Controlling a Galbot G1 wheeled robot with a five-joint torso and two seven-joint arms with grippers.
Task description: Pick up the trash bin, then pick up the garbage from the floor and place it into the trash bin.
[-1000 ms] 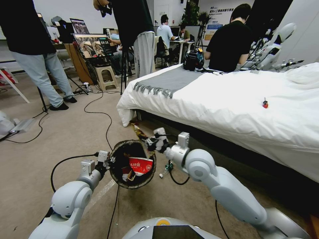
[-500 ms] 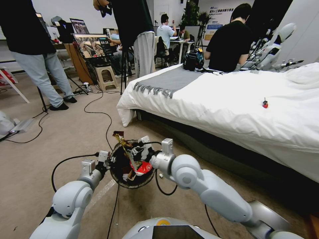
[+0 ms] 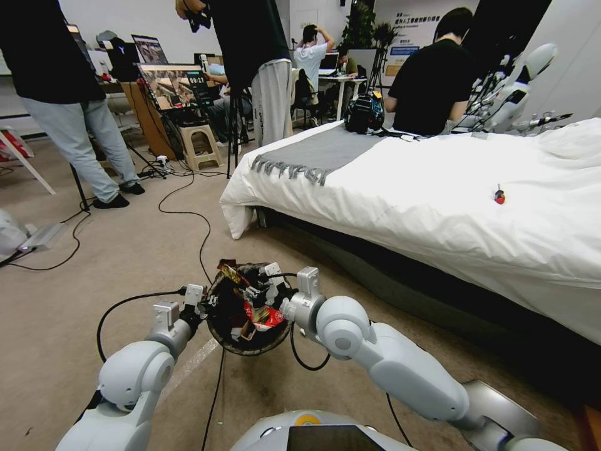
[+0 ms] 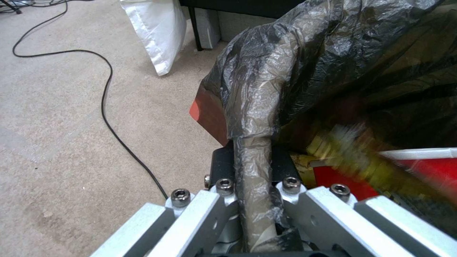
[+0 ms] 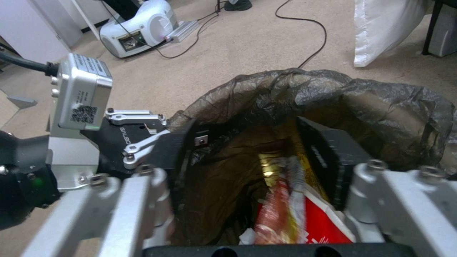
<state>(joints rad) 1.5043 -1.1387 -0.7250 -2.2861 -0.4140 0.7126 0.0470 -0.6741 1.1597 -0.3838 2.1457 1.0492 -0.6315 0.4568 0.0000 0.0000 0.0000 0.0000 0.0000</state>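
The trash bin (image 3: 247,310) hangs above the floor (image 3: 94,263) low in the head view, just left of centre, its mouth tipped toward the camera. The left hand (image 3: 205,305) is clamped on the bin's rim at about 9 o'clock; in the left wrist view its fingers (image 4: 222,167) pinch the rim through the crinkly black bag (image 4: 305,71) folded over it.

The right hand (image 3: 253,293) reaches across the bin's mouth from the 3 o'clock side. In the right wrist view its fingers (image 5: 328,157) stand apart, spread over the opening, with a yellow and red snack wrapper (image 5: 278,203) blurred between them and touching neither that can be made out. In the head view the wrapper (image 3: 233,274) sticks up past the rim at about 11 o'clock.

Inside the bin lies a red-and-white paper cup (image 3: 266,316) with white printing too small to read. The left hand's black body (image 5: 126,134) bears white lettering that begins "GAL", and the grey camera box (image 5: 81,91) beside it carries a QR code label.

A black cable (image 3: 181,216) snakes over the carpet toward 12 o'clock, and a white bed (image 3: 438,200) with a grey throw (image 3: 313,153) stands at 2 o'clock.
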